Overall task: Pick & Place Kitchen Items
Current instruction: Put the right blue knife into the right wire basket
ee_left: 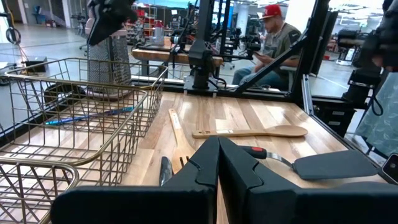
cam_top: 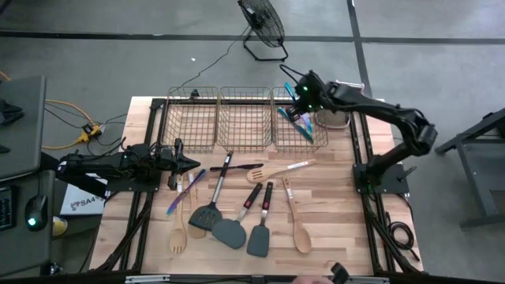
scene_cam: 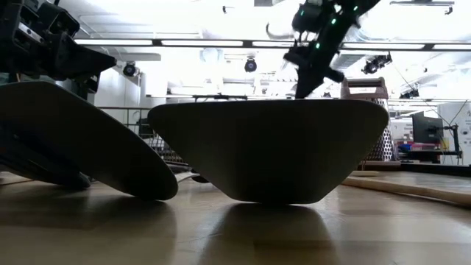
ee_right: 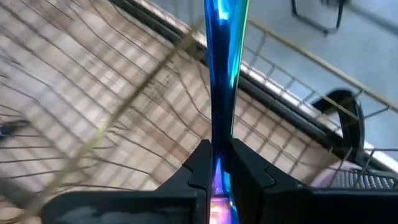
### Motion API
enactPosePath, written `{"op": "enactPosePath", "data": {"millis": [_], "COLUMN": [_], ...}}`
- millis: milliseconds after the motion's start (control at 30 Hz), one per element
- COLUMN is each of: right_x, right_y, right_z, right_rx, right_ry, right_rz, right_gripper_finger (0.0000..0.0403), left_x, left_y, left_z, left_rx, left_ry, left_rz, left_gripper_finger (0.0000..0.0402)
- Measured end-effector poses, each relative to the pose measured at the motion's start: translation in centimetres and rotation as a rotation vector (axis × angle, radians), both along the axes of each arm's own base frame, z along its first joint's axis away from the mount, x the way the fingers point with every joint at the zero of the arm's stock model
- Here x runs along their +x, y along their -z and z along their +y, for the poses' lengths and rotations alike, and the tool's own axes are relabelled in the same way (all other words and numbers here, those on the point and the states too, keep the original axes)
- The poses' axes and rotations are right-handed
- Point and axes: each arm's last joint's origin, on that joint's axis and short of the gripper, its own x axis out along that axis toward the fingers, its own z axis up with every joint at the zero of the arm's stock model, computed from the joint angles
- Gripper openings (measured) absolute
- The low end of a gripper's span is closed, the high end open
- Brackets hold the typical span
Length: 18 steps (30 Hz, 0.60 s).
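My right gripper (cam_top: pixel 302 99) hangs over the right wire basket (cam_top: pixel 293 134) at the table's far side, shut on a slim iridescent blue utensil (ee_right: pixel 221 87). One other slim blue-teal piece lies in that basket. Wooden spoons (cam_top: pixel 280 170) (cam_top: pixel 298 225), a wooden fork (cam_top: pixel 178 237), dark grey spatulas (cam_top: pixel 207 214) (cam_top: pixel 231 231) (cam_top: pixel 260 237) and a slim purple-blue piece (cam_top: pixel 183 192) lie flat on the table. My left gripper (ee_left: pixel 217 162) is shut and empty at the table's left side. My right gripper pinches the slim blue utensil's shaft (ee_right: pixel 220 146) between its two fingers. The shaft runs out ahead along the fingers, which slant downward from the table's right side. The piece is lifted clear above the basket wires; which end is held is hidden by the fingers.
Three wire baskets (cam_top: pixel 245 118) stand in a row along the far edge. An upright metal box grater (cam_top: pixel 335 118) stands just right of them. A fan (cam_top: pixel 264 28) sits on the floor beyond the table. A man sits in the room behind, in the left wrist view.
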Motion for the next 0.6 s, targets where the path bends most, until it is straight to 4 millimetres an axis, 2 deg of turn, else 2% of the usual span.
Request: {"op": "enactPosePath", "data": {"millis": [233,600], "right_x": [0.5,1.4], "right_y": [3.4,7.6], "right_z": [-2.6,-4.3], "right_rx": [0.084,0.182], "right_ry": [-0.026,-0.077], "right_rz": [0.109,0.2], "right_gripper_finger": [0.0027,0.0028], "left_x": [0.0,0.0], "left_y": [0.0,0.0], "left_z": [0.0,0.0], "left_rx": [0.0,0.0], "left_ry": [0.0,0.0], "left_rz": [0.0,0.0], "left_gripper_finger": [0.0003,0.0003]}}
